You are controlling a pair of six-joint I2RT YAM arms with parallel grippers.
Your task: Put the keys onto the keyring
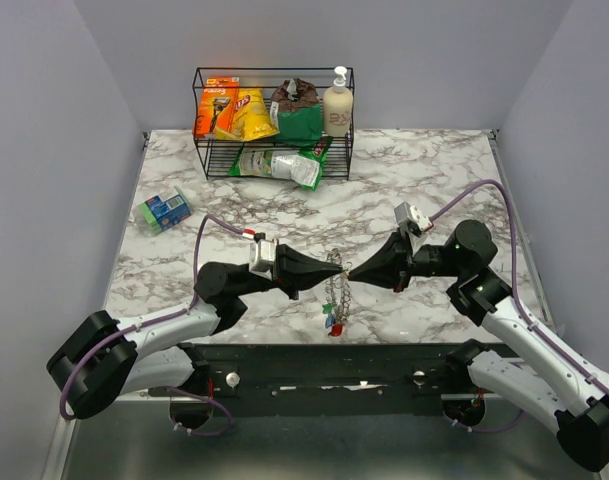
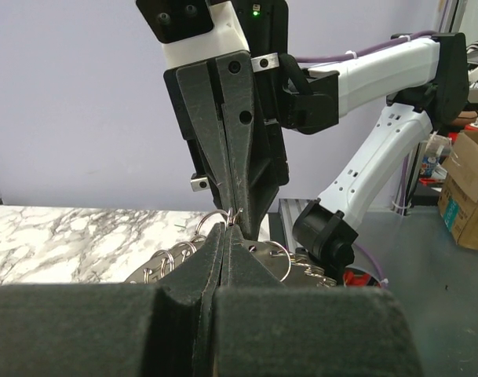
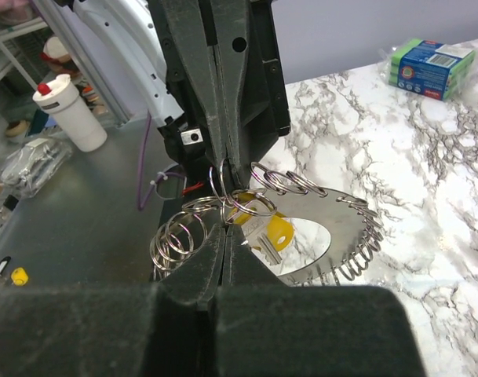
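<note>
The keyring [image 1: 334, 287] hangs in the air above the table's near middle, between my two grippers, which meet tip to tip. It is a flat silvery ring [image 3: 344, 228] with several small split rings around its rim. My left gripper [image 1: 319, 283] [image 2: 225, 228] is shut on one small split ring [image 2: 209, 217]. My right gripper [image 1: 352, 272] [image 3: 225, 229] is shut on the wire of a small ring next to a yellow-headed key [image 3: 276, 232]. Red, green and blue keys [image 1: 333, 320] dangle below the keyring.
A black wire rack [image 1: 274, 150] with snack bags and a lotion bottle stands at the back of the marble table [image 1: 434, 190]. A blue-green sponge pack [image 1: 164, 210] [image 3: 427, 67] lies at the left. Cardboard boxes [image 2: 468, 188] sit off the table.
</note>
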